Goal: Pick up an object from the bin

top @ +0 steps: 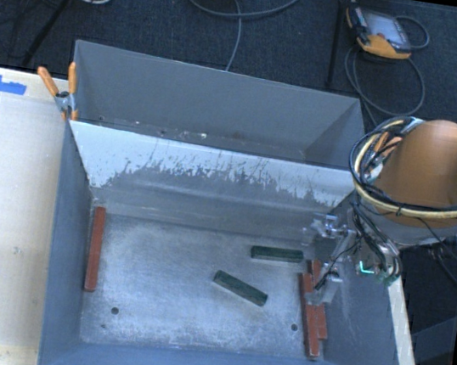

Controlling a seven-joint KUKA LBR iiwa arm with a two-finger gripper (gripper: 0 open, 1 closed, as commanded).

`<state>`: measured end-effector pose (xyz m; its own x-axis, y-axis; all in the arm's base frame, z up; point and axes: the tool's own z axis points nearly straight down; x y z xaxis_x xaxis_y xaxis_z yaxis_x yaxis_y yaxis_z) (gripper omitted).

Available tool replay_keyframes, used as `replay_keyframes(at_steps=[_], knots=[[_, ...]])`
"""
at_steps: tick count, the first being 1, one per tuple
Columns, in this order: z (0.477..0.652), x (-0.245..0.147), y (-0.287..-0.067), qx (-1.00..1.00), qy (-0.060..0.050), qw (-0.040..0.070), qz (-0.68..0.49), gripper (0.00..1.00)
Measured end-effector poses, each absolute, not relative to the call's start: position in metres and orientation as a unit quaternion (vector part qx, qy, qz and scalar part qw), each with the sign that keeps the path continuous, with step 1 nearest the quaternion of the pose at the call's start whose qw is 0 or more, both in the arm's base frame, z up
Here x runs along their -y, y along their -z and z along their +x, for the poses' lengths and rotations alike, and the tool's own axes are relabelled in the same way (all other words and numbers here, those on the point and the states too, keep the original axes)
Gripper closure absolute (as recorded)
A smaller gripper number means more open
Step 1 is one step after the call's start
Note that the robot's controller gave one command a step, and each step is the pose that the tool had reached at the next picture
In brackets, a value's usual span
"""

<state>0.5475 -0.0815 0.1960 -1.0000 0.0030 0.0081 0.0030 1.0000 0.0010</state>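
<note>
Grey bin (pixel 222 116) across the middle of the frame, back wall streaked with pale scratches, floor scuffed. From the right edge, arm (pixel 390 246) with an orange cover (pixel 432 171) ringed by looped cables, tipped down toward the bin's right side.

Below and left of the cover, gripper (pixel 322 280), low over the floor and close to the right wall. Cannot tell whether open or closed, lost among brackets and wires there.

Directly beneath the gripper, top ends of the two right red bars (pixel 314 328). Lie flat along the foot of the right wall and run toward the lower right of the frame. Cannot tell whether touched or merely overhung.

Just left of the gripper, upper green bar (pixel 276 254), dark, flat on the floor, nearly level across the frame, right end near the gripper. Lower and further left, about mid-floor, lower green bar (pixel 239 287), same dark colour, slanted down a little to the right, apart from the upper one.

At the far left of the floor, left red bar (pixel 94 248), set upright in the frame along the foot of the left wall, well apart from the other four.
</note>
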Motion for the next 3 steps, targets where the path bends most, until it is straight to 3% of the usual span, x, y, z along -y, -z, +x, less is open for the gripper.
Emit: replay_keyframes(at_steps=[1,2,3], knots=[[0.572,-0.001,-0.075,0.996,0.002,0.003,0.085,0.0],[0.573,0.002,-0.08,0.996,0.0,0.0,0.084,1.0],[0.578,0.002,-0.229,0.996,0.0,-0.005,0.086,1.0]])
